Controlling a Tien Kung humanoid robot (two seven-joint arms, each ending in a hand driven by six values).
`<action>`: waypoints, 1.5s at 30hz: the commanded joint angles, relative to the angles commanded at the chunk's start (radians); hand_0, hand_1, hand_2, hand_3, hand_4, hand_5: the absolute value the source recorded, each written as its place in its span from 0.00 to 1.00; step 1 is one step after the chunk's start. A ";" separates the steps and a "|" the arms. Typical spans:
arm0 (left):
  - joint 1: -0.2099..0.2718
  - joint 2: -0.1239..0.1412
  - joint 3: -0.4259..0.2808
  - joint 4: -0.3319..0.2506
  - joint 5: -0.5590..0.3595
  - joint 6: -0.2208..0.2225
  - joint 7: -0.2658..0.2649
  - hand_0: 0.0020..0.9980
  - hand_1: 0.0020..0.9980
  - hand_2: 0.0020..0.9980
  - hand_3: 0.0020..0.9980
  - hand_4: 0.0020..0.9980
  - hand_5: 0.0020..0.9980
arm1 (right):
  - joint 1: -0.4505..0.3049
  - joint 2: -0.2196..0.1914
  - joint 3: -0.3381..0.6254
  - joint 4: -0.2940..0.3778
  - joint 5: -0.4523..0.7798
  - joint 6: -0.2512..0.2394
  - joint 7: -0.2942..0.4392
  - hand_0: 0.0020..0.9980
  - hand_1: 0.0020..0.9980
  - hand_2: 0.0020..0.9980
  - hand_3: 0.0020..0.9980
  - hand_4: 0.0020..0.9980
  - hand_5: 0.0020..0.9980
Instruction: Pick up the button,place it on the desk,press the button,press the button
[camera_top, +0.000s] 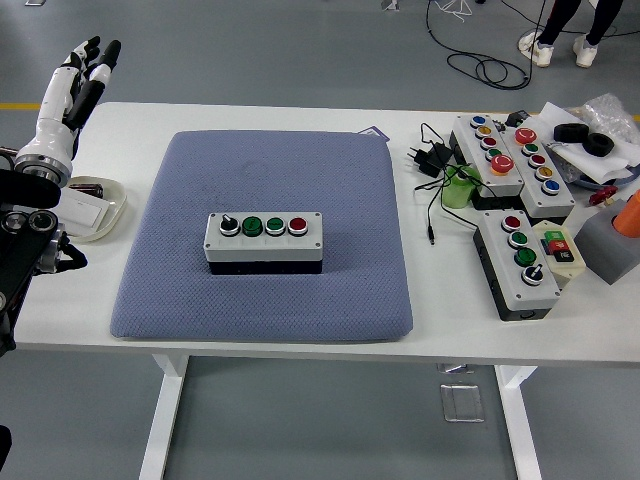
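**Button box set down on the pad, left hand lifted clear**

The grey four-control button box (263, 238), with a black knob, two green buttons and a red one in a row, is seen lying flat at the middle of the blue-grey padded mat (262, 290) on the white worktop (300, 115). Nothing touches it. The white-and-black left hand (72, 88) is held high at the far left, fingers extended and holding nothing, well apart from the box. The right hand is not in view. Placement is judged done; whether a press remains cannot be told. A further press would call for one fingertip to be brought down onto a single button.
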 joint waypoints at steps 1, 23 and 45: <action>0.003 0.003 -0.008 0.013 -0.046 -0.014 -0.010 0.92 0.96 1.00 1.00 0.80 1.00 | -0.001 0.000 0.000 0.000 -0.002 0.000 0.000 0.65 0.64 0.67 0.58 0.39 0.24; 0.094 0.071 -0.056 0.005 -0.457 -0.166 -0.050 0.81 0.86 0.94 0.92 0.74 1.00 | -0.004 0.000 0.000 0.000 -0.006 0.000 0.003 0.65 0.64 0.67 0.58 0.38 0.24; 0.098 0.077 -0.068 0.004 -0.444 -0.249 -0.046 0.82 0.87 0.94 0.92 0.71 1.00 | 0.003 -0.001 -0.002 0.000 -0.005 0.000 0.003 0.65 0.64 0.67 0.58 0.38 0.24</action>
